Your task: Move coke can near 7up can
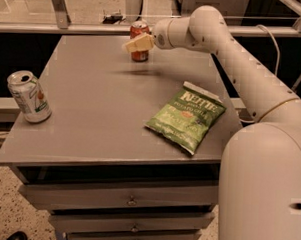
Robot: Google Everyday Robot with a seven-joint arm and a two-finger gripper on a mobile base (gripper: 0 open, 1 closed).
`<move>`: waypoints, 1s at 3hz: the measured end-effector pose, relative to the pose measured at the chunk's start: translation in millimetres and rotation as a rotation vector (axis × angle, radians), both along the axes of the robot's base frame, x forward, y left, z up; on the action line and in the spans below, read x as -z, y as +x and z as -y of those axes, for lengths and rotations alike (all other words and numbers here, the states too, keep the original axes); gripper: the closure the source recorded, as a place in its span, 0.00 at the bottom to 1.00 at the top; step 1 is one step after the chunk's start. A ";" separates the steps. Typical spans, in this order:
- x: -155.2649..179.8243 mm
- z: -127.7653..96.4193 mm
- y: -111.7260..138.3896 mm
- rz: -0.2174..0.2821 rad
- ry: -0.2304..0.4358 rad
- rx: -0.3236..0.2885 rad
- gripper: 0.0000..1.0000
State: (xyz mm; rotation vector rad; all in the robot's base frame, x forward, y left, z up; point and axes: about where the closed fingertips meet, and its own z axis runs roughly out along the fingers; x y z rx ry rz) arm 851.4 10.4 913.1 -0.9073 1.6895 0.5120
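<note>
The coke can (140, 27), red with a silver top, stands upright at the far edge of the grey table (101, 100). My gripper (135, 44) reaches in from the right and sits right in front of the can, covering part of its body. The 7up can (29, 96), silver-white with green lettering and a red spot, stands upright near the table's left front corner, far from the gripper.
A green Kettle chip bag (186, 116) lies flat on the right side of the table. My white arm (233, 60) spans the table's back right. Drawers (132, 201) sit below the tabletop. A rail and floor lie behind the table.
</note>
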 end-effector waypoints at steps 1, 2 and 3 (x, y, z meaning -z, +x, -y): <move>2.7 -10.3 5.2 -0.010 0.024 -0.025 0.22; 4.2 -12.2 4.7 -0.012 0.035 -0.036 0.46; -0.4 -8.4 -1.3 0.000 0.042 -0.042 0.69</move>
